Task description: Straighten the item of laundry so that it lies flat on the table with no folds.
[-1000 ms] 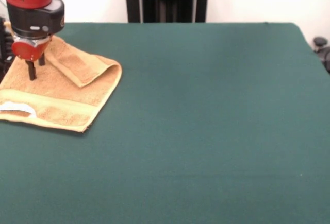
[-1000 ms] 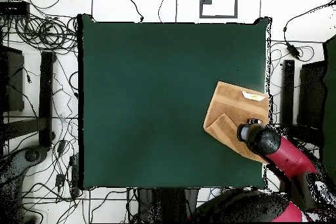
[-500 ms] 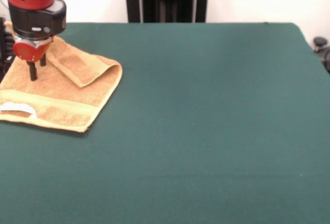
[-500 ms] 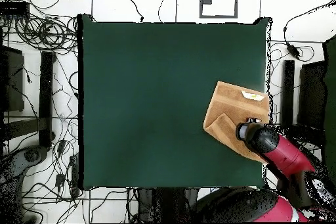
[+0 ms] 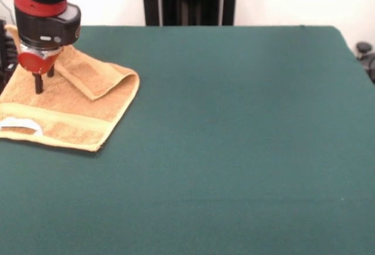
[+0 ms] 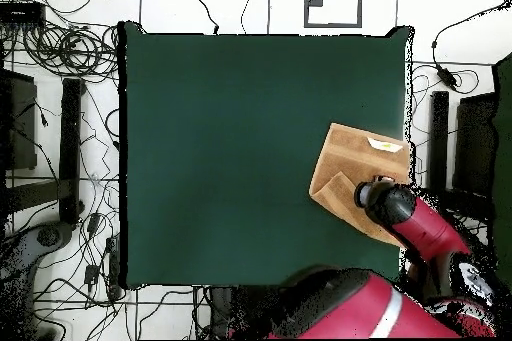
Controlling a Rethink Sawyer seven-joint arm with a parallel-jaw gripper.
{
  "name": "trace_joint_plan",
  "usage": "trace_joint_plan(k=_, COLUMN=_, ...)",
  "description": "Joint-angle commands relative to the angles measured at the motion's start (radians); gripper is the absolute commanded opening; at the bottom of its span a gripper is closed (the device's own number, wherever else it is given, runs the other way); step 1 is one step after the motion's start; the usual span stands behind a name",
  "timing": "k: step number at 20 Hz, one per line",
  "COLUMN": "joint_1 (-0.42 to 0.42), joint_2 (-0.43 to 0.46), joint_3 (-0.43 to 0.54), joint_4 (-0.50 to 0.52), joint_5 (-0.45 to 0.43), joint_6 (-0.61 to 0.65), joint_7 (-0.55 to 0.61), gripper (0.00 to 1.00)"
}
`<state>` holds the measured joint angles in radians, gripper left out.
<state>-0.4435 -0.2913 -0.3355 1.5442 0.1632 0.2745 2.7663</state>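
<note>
The orange-tan towel [image 5: 76, 105] lies at the table's [image 5: 234, 120] far left edge in the front view. One corner is folded over into a thick flap [image 5: 96, 73], and a pale band and a white label [image 5: 20, 125] run along its near hem. My gripper [image 5: 44, 78] points down over the towel's back part, just left of the flap, with its two short dark fingers wide apart and nothing between them. In the overhead view the towel [image 6: 345, 157] sits at the table's [image 6: 230, 137] right edge, and the gripper [image 6: 378, 192] covers its lower right part.
The towel reaches the table's side edge. A black stand [image 5: 190, 0] rises behind the table's far side. Cables [image 6: 60, 47] and dark equipment lie on the floor around the table. The red arm [image 6: 430, 237] crosses the table's corner.
The gripper has shifted slightly along the towel toward the folded flap and the table's middle. The arm's body has swung further into the overhead view. The towel has moved very slightly.
</note>
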Motion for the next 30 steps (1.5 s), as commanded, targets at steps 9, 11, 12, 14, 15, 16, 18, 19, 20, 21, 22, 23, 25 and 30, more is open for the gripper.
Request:
trace_joint_plan(k=9, joint_1=0.223, joint_2=0.259, joint_3=0.097, joint_4=-0.186, joint_5=0.290, joint_6=0.175, joint_7=0.281, gripper=1.00)
trace_joint_plan(k=11, joint_1=0.238, joint_2=0.274, joint_3=0.082, joint_4=-0.208, joint_5=0.320, joint_6=0.192, joint_7=0.292, gripper=1.00)
trace_joint_plan(k=12, joint_1=0.247, joint_2=0.282, joint_3=0.072, joint_4=-0.220, joint_5=0.334, joint_6=0.203, joint_7=0.299, gripper=1.00)
trace_joint_plan(k=14, joint_1=0.260, joint_2=0.296, joint_3=0.056, joint_4=-0.241, joint_5=0.362, joint_6=0.222, joint_7=0.309, gripper=1.00)
trace_joint_plan(k=15, joint_1=0.266, joint_2=0.302, joint_3=0.050, joint_4=-0.250, joint_5=0.376, joint_6=0.229, joint_7=0.316, gripper=1.00)
trace_joint_plan(k=16, joint_1=0.272, joint_2=0.307, joint_3=0.044, joint_4=-0.259, joint_5=0.390, joint_6=0.237, joint_7=0.323, gripper=1.00)
trace_joint_plan(k=18, joint_1=0.289, joint_2=0.323, joint_3=0.021, joint_4=-0.283, joint_5=0.418, joint_6=0.266, joint_7=0.346, gripper=1.00)
trace_joint_plan(k=19, joint_1=0.297, joint_2=0.330, joint_3=0.011, joint_4=-0.293, joint_5=0.432, joint_6=0.279, joint_7=0.356, gripper=1.00)
trace_joint_plan(k=20, joint_1=0.299, joint_2=0.331, joint_3=0.013, joint_4=-0.295, joint_5=0.448, joint_6=0.282, joint_7=0.362, gripper=1.00)
trace_joint_plan(k=21, joint_1=0.301, joint_2=0.334, joint_3=0.011, joint_4=-0.299, joint_5=0.462, joint_6=0.293, joint_7=0.369, gripper=1.00)
trace_joint_plan(k=22, joint_1=0.303, joint_2=0.336, joint_3=0.010, joint_4=-0.302, joint_5=0.475, joint_6=0.304, joint_7=0.377, gripper=1.00)
trace_joint_plan(k=23, joint_1=0.303, joint_2=0.336, joint_3=0.012, joint_4=-0.301, joint_5=0.488, joint_6=0.311, joint_7=0.381, gripper=1.00)
trace_joint_plan(k=25, joint_1=0.295, joint_2=0.324, joint_3=0.035, joint_4=-0.273, joint_5=0.506, joint_6=0.276, joint_7=0.353, gripper=1.00)
trace_joint_plan(k=30, joint_1=0.247, joint_2=0.269, joint_3=0.130, joint_4=-0.163, joint_5=0.524, joint_6=0.140, joint_7=0.239, gripper=1.00)
